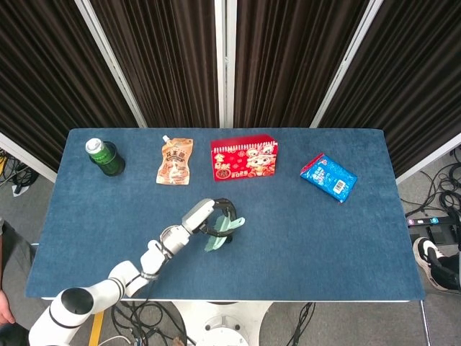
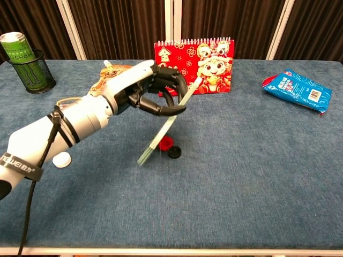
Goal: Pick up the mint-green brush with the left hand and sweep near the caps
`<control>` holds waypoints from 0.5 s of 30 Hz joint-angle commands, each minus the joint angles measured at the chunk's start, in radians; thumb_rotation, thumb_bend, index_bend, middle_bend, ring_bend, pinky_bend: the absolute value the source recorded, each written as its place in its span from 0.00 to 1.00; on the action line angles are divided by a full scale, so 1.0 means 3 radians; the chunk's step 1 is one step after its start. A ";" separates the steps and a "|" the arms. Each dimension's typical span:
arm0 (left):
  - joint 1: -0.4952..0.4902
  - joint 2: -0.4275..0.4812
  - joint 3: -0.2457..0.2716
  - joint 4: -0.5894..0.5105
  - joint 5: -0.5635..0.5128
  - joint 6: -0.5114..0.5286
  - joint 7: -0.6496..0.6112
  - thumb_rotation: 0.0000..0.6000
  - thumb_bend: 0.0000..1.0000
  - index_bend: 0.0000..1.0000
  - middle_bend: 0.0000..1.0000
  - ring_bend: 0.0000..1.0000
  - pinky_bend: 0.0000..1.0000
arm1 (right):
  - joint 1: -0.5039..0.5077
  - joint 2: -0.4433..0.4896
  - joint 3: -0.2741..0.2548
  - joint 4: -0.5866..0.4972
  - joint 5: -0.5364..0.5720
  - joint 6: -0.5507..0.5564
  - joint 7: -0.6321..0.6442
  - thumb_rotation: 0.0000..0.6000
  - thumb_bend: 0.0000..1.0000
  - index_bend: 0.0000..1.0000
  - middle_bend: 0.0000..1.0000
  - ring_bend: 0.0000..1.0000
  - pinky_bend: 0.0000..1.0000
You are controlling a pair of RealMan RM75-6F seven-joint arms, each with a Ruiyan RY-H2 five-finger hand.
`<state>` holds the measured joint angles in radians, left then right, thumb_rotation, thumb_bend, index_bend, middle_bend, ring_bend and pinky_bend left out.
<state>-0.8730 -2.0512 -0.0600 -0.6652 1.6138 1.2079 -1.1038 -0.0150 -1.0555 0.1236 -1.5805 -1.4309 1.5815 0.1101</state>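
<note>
My left hand (image 2: 153, 92) grips the mint-green brush (image 2: 167, 124) by its upper end. The brush slants down to the left, and its bristle end reaches the cloth beside the caps. A red cap (image 2: 166, 142) and a black cap (image 2: 174, 152) lie touching each other just right of the brush's lower part. A white cap (image 2: 62, 159) lies apart at the left, under my forearm. In the head view the left hand (image 1: 210, 216) and the brush (image 1: 219, 235) are at the table's middle front, and the brush hides the red cap there. The right hand shows in neither view.
A green can in a black mesh holder (image 2: 24, 60) stands at the far left corner. An orange snack pouch (image 1: 176, 161) and a red 2026 calendar (image 2: 194, 59) sit along the back. A blue packet (image 2: 300, 88) lies at the right.
</note>
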 commanded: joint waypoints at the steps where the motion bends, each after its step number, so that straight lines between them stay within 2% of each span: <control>1: 0.0052 0.0118 -0.0100 -0.0113 -0.0110 0.0038 0.0136 1.00 0.35 0.55 0.58 0.37 0.41 | 0.0022 -0.0013 0.0009 0.0038 0.0005 -0.0038 0.0042 1.00 0.25 0.03 0.18 0.00 0.04; 7: 0.0364 0.0452 -0.0264 -0.0455 -0.0454 0.0062 0.0583 1.00 0.36 0.55 0.58 0.37 0.41 | 0.0107 -0.0031 0.0035 0.0135 -0.0025 -0.0133 0.0123 1.00 0.25 0.02 0.17 0.00 0.04; 15: 0.0870 0.0799 -0.0116 -0.0926 -0.0640 0.0173 0.1326 1.00 0.38 0.55 0.58 0.37 0.39 | 0.0195 -0.0059 0.0054 0.0248 -0.0008 -0.0261 0.0201 1.00 0.25 0.03 0.18 0.00 0.04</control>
<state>-0.6579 -1.8458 -0.1120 -0.8984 1.4402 1.2412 -0.7631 0.0427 -1.0722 0.1393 -1.5071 -1.4337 1.5044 0.1693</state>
